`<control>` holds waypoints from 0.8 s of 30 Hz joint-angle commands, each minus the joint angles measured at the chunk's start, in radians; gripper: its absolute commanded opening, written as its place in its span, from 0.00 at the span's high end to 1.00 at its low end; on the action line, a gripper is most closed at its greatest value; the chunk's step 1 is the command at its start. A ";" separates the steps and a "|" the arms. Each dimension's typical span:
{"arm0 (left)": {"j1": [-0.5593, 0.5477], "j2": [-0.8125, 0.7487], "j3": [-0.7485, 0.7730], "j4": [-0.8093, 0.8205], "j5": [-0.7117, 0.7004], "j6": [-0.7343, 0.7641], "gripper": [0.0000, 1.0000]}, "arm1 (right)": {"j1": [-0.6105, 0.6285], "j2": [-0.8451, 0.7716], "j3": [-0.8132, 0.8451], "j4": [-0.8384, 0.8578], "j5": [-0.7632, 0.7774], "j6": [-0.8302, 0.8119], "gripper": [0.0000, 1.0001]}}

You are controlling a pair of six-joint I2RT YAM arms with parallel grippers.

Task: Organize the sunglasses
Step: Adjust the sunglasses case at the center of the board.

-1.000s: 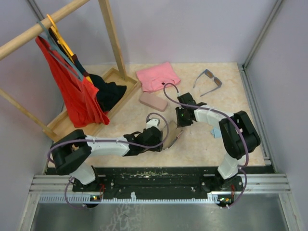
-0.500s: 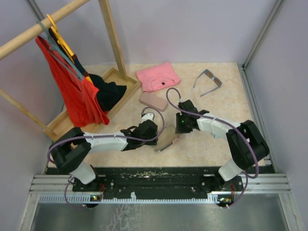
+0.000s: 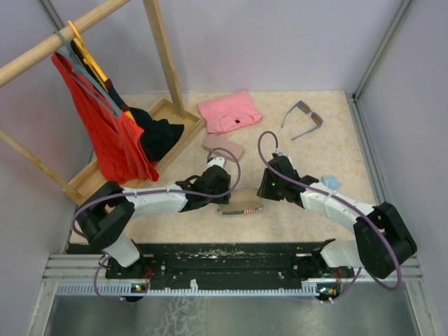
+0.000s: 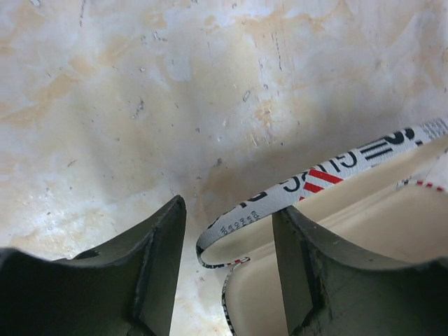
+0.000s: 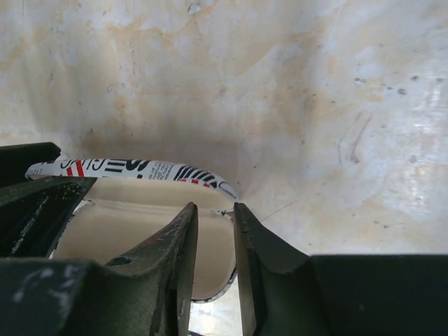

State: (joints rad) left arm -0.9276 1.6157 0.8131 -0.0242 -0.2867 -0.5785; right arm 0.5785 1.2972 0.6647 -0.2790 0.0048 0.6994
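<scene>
The grey-blue sunglasses (image 3: 302,119) lie unfolded at the far right of the table, away from both arms. The thin brown pair is not in view. A flag-patterned case (image 3: 240,208) lies open near the front middle, its cream inside showing in the left wrist view (image 4: 350,224) and the right wrist view (image 5: 126,210). My left gripper (image 3: 222,190) (image 4: 229,210) is open, with the case's left end between its fingers. My right gripper (image 3: 266,190) (image 5: 215,208) is nearly closed on the rim at the case's right end.
A pink case (image 3: 222,145) lies behind the left gripper, with a pink folded garment (image 3: 229,110) beyond it. A light blue cloth (image 3: 329,182) lies by the right arm. A wooden tray (image 3: 94,175) and clothes rack with a red garment (image 3: 105,133) stand at the left.
The flag-patterned case has turned from a slant to lie straight across. The right arm's elbow has swung out right, uncovering the light blue cloth. The left gripper moved back.
</scene>
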 commanded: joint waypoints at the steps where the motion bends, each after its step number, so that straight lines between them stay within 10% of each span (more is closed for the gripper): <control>1: 0.012 -0.038 0.019 -0.032 -0.006 0.029 0.40 | 0.008 -0.094 -0.018 -0.026 0.137 0.007 0.70; 9: 0.016 -0.200 -0.115 0.015 0.069 0.012 0.32 | 0.008 -0.151 -0.047 0.023 0.009 -0.118 0.52; 24: 0.015 -0.144 -0.183 0.129 0.186 -0.019 0.43 | 0.007 0.057 -0.031 0.161 -0.027 -0.088 0.62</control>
State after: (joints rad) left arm -0.9138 1.4471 0.6327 0.0376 -0.1329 -0.5877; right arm 0.5804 1.3266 0.6083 -0.2035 -0.0071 0.6048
